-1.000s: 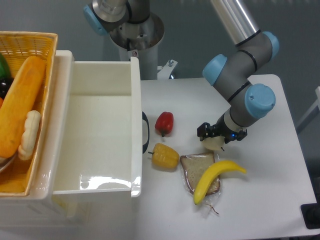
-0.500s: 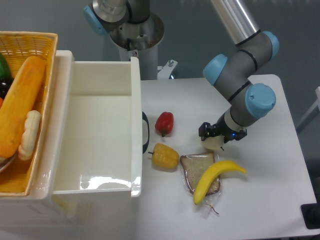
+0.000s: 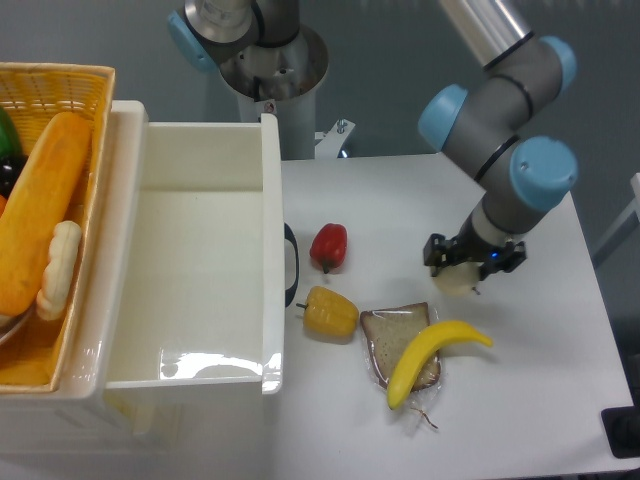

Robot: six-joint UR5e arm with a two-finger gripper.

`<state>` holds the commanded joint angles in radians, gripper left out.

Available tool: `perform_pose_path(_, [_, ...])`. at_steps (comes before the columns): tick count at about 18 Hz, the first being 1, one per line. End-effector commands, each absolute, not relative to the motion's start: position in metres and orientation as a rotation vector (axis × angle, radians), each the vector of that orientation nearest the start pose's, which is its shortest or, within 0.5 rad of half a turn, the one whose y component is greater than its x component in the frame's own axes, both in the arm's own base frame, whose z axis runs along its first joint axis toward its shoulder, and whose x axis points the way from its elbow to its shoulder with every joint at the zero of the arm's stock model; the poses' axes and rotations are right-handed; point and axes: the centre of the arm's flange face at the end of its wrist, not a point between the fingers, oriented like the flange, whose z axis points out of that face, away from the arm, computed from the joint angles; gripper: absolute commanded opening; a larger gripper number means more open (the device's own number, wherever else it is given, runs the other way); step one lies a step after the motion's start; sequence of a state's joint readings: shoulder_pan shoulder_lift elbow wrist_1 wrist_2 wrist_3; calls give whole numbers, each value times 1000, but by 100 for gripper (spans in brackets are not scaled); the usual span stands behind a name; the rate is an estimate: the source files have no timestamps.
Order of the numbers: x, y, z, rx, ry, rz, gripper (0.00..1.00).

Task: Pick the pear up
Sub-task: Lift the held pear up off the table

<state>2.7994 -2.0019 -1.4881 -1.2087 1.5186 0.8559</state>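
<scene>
Pear point(image 3: 456, 281) sits clamped in your gripper point(image 3: 470, 264) just above the worktop point(image 3: 540, 400); raise it straight and slowly, clear of the banana point(image 3: 432, 358).

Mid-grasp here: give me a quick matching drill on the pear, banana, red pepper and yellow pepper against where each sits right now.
Things:
1. pear
2. banana
3. red pepper
4. yellow pepper

Places:
A. lying across the bread slice
B. under the gripper
C. on the table, left of the bread
D. by the white bin's black handle

Pairs: 1-B, 2-A, 3-D, 4-C
</scene>
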Motion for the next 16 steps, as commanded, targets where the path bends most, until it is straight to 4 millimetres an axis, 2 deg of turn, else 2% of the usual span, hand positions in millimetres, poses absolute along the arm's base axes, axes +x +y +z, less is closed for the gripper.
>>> perform_pose_path(3, [-563,343,345,-3023,-525,45,9])
perform_pose_path(4, [-565,344,352,-3025,-489,64,6])
perform_pose_path(7, [-563,339,369,-3043,-452,123,4])
perform_pose_path(11, [-559,338,388,-3104,-336,123,3])
perform_pose_path(16, [-549,339,398,-3112,-322,107,3])
